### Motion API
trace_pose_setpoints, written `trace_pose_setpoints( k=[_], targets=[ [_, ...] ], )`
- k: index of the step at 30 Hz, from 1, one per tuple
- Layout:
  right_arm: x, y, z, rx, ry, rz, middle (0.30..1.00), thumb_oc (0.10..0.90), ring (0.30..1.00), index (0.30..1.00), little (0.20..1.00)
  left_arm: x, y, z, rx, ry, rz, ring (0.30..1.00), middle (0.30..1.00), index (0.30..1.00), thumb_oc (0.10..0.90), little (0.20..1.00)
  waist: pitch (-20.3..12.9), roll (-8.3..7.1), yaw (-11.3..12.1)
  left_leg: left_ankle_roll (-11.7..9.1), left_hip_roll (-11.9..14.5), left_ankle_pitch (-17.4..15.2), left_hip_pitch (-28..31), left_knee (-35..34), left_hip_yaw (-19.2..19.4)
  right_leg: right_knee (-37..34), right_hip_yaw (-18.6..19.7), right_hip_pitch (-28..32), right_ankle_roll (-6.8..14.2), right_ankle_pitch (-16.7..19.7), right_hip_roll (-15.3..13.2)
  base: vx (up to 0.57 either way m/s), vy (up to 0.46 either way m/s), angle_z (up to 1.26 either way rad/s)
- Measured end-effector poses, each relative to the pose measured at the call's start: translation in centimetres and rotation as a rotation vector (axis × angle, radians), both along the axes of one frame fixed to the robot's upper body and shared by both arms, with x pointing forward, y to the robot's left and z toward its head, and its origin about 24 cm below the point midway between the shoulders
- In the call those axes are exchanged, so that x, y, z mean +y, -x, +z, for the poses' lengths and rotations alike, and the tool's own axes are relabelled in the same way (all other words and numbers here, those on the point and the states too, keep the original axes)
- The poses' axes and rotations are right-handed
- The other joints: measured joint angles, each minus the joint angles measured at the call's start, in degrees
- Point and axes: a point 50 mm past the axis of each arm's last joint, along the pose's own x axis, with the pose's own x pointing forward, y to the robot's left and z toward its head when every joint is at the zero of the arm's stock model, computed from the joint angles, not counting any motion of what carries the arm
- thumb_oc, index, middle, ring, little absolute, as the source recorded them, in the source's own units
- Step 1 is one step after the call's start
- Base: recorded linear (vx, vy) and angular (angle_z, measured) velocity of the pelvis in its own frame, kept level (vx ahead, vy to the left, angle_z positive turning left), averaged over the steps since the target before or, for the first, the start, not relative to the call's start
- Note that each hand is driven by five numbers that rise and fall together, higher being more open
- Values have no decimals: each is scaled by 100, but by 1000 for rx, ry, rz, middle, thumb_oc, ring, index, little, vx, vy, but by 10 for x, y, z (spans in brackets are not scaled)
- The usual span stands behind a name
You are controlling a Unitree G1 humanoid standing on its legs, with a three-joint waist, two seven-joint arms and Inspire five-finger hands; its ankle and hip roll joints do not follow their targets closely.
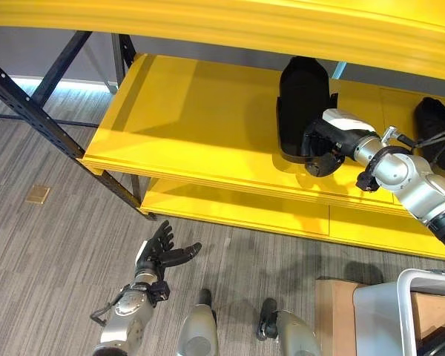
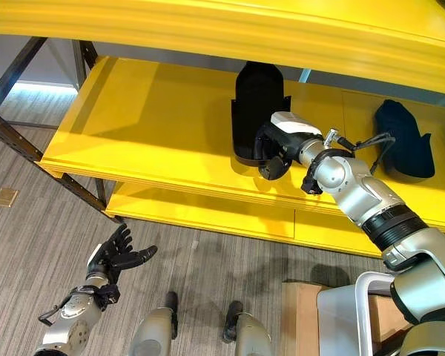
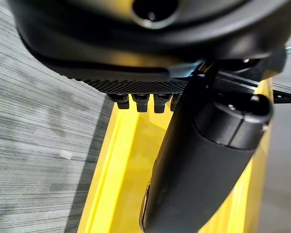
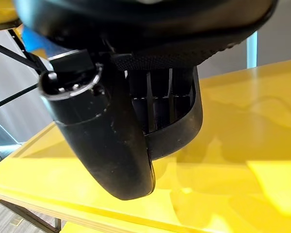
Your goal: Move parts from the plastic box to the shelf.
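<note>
The right hand [image 2: 276,150] clamps a black moulded part [image 2: 256,111], its fingers curled over the near rim, holding it just above the yellow shelf [image 2: 156,126], apparently to place it. Another black part [image 2: 404,139] lies beyond the wrist. The left hand [image 2: 115,256] hangs low, fingers spread and empty.
</note>
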Motion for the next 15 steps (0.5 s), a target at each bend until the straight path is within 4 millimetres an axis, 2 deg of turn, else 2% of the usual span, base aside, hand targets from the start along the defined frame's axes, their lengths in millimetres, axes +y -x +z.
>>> trace_pose_setpoints(
  k=[12, 15],
  targets=[
    [-28, -7, -8, 34, 22, -133, 300, 400, 300, 300, 300, 1, 8, -6, 25, 3, 2, 1000, 1000, 1000, 900, 1000, 0, -5, -3, 46, -53, -39, -436, 172, -53, 83, -16, -344, 74, 39, -58, 4, 3, 1],
    [-43, -10, -11, 52, 24, -205, 300, 400, 300, 300, 300, 1, 6, -4, 16, 3, -2, 1000, 1000, 1000, 900, 1000, 11, 16, 5, 43, -82, -31, -575, 201, -147, 104, -92, -428, 73, 37, -82, -8, 2, 11]
  ],
)
